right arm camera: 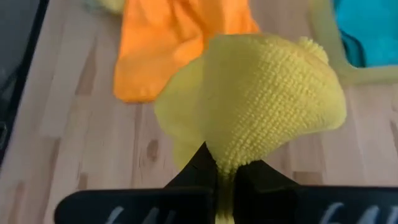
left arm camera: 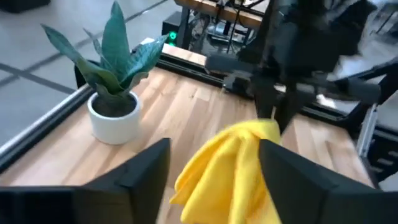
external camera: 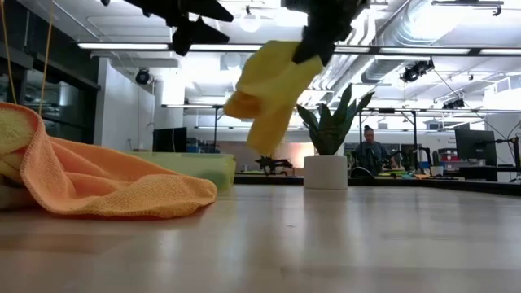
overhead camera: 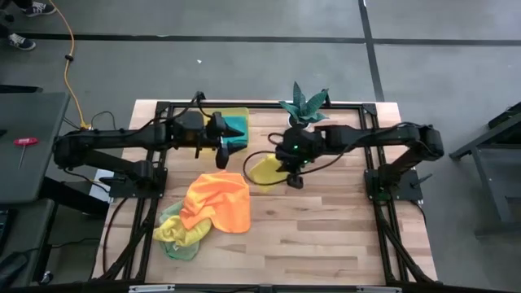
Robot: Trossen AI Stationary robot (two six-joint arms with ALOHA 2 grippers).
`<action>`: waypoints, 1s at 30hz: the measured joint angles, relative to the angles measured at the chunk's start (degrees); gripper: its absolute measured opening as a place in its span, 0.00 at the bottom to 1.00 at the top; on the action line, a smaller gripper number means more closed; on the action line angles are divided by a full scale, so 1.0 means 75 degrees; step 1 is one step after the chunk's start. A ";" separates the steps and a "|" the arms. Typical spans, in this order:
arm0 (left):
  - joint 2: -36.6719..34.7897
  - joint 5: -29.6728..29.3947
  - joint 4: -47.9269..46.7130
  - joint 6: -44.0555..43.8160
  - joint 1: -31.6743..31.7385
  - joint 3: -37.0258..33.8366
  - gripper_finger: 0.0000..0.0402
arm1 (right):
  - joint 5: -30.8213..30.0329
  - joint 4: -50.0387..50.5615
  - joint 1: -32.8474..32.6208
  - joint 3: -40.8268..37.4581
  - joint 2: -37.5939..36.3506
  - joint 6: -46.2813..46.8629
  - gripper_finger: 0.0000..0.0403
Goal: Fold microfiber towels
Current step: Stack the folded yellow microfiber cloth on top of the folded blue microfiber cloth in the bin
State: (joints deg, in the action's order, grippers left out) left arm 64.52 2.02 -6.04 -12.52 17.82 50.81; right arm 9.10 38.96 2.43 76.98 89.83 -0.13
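Surface (overhead camera: 326,236): pale wooden slats in a black frame, standing on a grey floor with dark seams.

Right gripper (overhead camera: 293,181) is near the surface's middle, fingers pressed together on a corner of a yellow towel (external camera: 264,94). In the low view the towel hangs clear of the wood. In the right wrist view the cloth (right arm camera: 261,102) bunches just above the closed fingers.

Left gripper (overhead camera: 221,155) is well above the surface, beside the yellow bin (overhead camera: 238,114). Its fingers (left arm camera: 146,168) are spread and hold nothing; the yellow towel (left arm camera: 227,168) shows beyond them.

An orange towel (overhead camera: 218,203) lies crumpled at front left, on top of a light green and yellow one (overhead camera: 175,236). A teal cloth (overhead camera: 236,126) sits in the bin at the back.

A potted plant (overhead camera: 303,104) in a white pot (external camera: 326,172) stands at the back edge.

Room, low view: open workshop, strip lights, exposed ducts and benches. A person (external camera: 370,153) sits far off at a desk.
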 joint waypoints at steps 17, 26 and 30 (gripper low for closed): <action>0.1631 0.2939 0.1068 -0.0509 -0.0100 0.0003 0.76 | -0.0389 0.1184 -0.0447 0.2515 0.1685 -0.1576 0.00; 0.1715 0.3111 0.1013 -0.0020 -0.0417 0.0000 0.76 | -0.0678 0.1189 -0.0375 0.2732 0.1680 -0.1653 0.00; 0.1715 0.3052 0.1010 0.0011 -0.0503 0.0000 0.76 | -0.0670 0.1156 -0.0376 0.2732 0.1680 -0.1653 0.00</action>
State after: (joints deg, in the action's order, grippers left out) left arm 77.38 24.91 1.53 -12.44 14.04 50.81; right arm 4.08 47.63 -0.39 97.47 102.43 -12.53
